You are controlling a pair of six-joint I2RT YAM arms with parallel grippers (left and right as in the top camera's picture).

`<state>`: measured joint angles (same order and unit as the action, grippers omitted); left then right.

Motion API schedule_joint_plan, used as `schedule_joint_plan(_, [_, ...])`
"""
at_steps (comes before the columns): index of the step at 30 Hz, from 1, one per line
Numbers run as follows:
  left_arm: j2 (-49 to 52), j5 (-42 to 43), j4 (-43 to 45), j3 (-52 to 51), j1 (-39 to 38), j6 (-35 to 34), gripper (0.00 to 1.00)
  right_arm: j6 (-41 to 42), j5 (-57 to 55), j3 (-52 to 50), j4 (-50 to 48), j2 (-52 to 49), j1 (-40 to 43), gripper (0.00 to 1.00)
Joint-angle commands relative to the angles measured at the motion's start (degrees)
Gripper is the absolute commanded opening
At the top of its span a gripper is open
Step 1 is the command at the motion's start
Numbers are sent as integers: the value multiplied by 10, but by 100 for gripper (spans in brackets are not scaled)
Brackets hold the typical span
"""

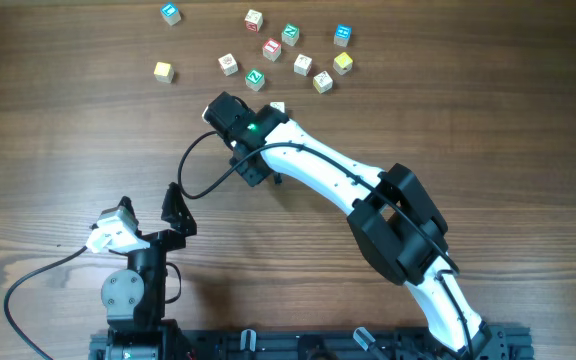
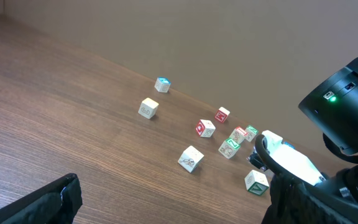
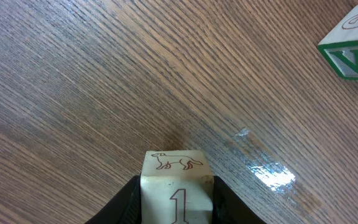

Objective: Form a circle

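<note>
The dark, fine-grained wooden bench (image 1: 58, 150) carries the circle (image 1: 272, 48) at its far side, about midway across, and it is only a loose cluster of small whitish cubes marked green, red and tan. From the left, the left end effector (image 1: 178, 212) hangs with its fingers wide apart and nothing between them. A stray tan cube (image 1: 163, 71) and a blue-marked cube (image 1: 171, 13) lie left of the cluster, and the right end effector (image 3: 177, 202) is clamped on a square-edged dog cube (image 3: 176, 163) just beside it.
</note>
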<state>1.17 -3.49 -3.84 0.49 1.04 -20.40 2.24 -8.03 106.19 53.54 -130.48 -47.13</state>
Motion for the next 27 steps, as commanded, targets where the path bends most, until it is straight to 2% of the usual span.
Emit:
schedule_joint_plan(1, [-2, 2, -1, -2, -3, 7, 100, -7, -12, 0, 1, 20, 11, 34])
schedule_joint_plan(24, [-2, 2, -1, -2, -3, 7, 100, -7, 5, -17, -13, 12, 24, 35])
schedule_joint_plan(27, [-2, 2, -1, -2, -3, 7, 100, -7, 5, -17, -10, 12, 24, 39])
